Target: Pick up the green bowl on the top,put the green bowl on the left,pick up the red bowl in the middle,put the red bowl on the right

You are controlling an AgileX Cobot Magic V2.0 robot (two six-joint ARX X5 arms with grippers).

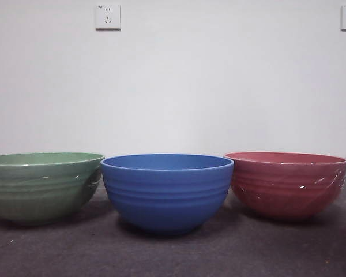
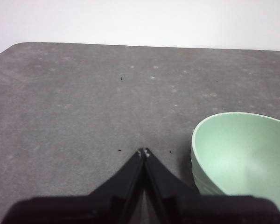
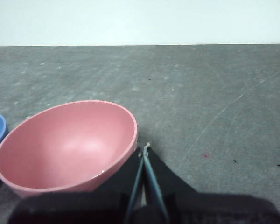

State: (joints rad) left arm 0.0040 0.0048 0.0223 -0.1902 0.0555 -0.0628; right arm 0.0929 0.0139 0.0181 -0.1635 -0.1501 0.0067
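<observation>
Green bowl (image 1: 43, 186) lower left, red bowl (image 1: 286, 183) lower right, blue bowl (image 1: 167, 190) between | both placed, judged done | left gripper (image 2: 143, 152) and right gripper (image 3: 145, 148) jaws clenched, empty | retreat clear of rims.

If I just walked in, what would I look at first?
Three shiny ribbed bowls in a row on the gray table: the green bowl at the left, a blue bowl in the middle touching it, and the red bowl at the right. The left gripper sits shut beside the green bowl, the right gripper shut beside the red one.
</observation>
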